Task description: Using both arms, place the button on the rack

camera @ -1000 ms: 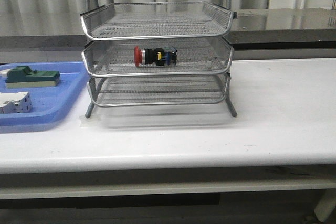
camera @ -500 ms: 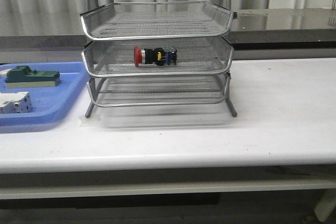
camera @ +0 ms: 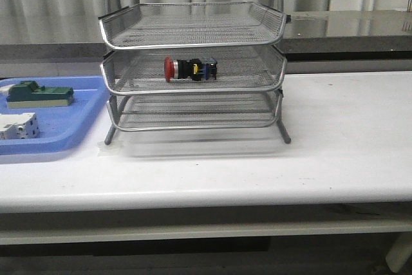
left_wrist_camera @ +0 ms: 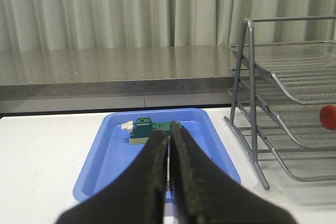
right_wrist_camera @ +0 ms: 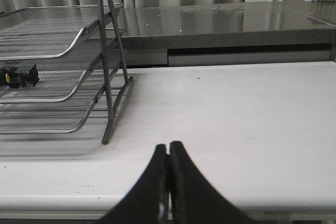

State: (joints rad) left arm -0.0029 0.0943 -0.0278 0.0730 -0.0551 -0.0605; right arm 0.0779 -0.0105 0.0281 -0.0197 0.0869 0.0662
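Observation:
The button [camera: 190,69], red cap to the left, lies on its side in the middle tier of the silver wire rack [camera: 193,30] at the table's centre. Its red cap [left_wrist_camera: 328,116] shows at the edge of the left wrist view, and its dark rear end [right_wrist_camera: 19,76] in the right wrist view. No arm appears in the front view. My left gripper [left_wrist_camera: 169,139] is shut and empty, held back from the blue tray. My right gripper [right_wrist_camera: 168,147] is shut and empty above the white table, to the right of the rack [right_wrist_camera: 107,77].
A flat blue tray [camera: 77,130] at the left holds a green-and-beige block [camera: 38,93] and a white block [camera: 18,125]. A grey counter [camera: 347,27] runs behind the white table [camera: 335,133].

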